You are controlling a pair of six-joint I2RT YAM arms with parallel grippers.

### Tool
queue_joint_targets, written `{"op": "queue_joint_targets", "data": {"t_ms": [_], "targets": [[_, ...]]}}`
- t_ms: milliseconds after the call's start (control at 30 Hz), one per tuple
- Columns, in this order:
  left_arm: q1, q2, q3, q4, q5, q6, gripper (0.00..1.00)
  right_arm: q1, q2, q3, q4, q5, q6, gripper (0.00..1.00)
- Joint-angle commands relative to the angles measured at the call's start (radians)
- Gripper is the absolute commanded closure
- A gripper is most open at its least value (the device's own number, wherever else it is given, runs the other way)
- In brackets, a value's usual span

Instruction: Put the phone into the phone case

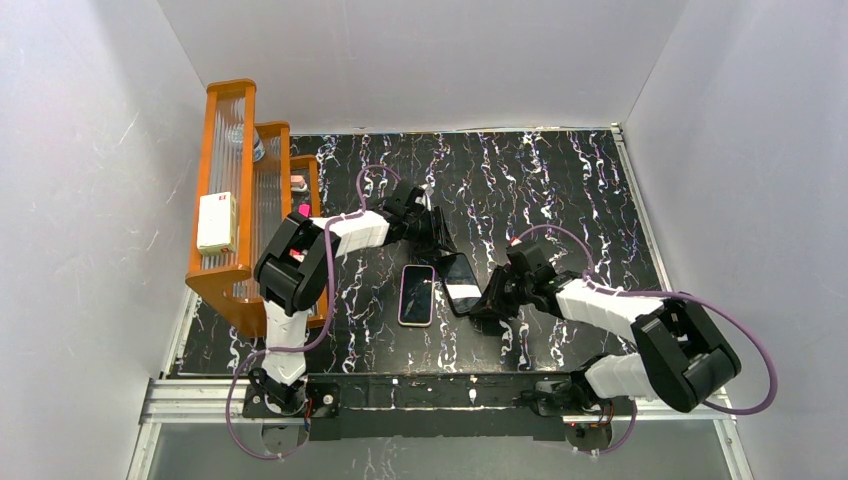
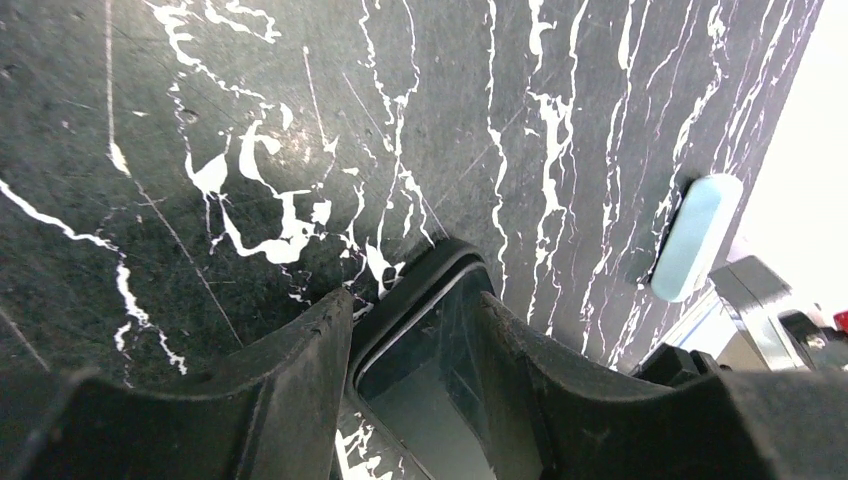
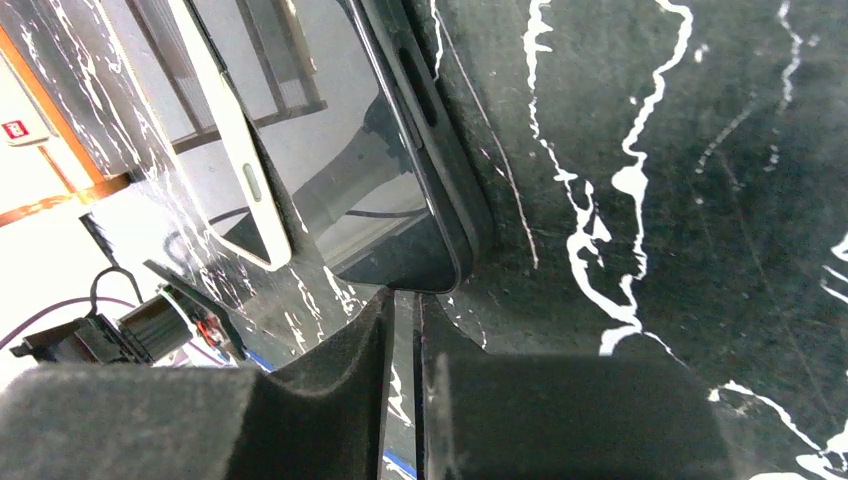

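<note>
Now phone (image 1: 460, 283) lies mid-bench, just beside case (image 1: 416, 295) toward the right edge. Left gripper (image 1: 441, 243) clamps its far end. Right gripper (image 1: 488, 300) is nearly closed and empty at its near end. Likely stiff, slick, fragile glass: grip the long edges.

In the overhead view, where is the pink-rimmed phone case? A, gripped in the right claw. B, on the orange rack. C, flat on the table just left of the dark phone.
C: the phone case lies flat on the table, just left of the dark phone in that view.
</note>
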Motion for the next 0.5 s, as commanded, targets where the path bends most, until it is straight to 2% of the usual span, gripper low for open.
{"op": "queue_joint_targets", "data": {"t_ms": [0,167,467], "targets": [[-0.009,-0.001,-0.064,-0.075,0.042,0.03,0.53,0.006,0.05,0.071,0.097,0.021,-0.006,0.82],[-0.015,-0.008,-0.102,-0.053,0.089,0.014,0.53,0.006,0.101,0.096,0.124,0.042,-0.004,0.84],[-0.046,-0.025,-0.15,-0.054,0.113,0.013,0.53,0.006,0.1,0.082,0.172,0.117,0.003,0.87]]}}
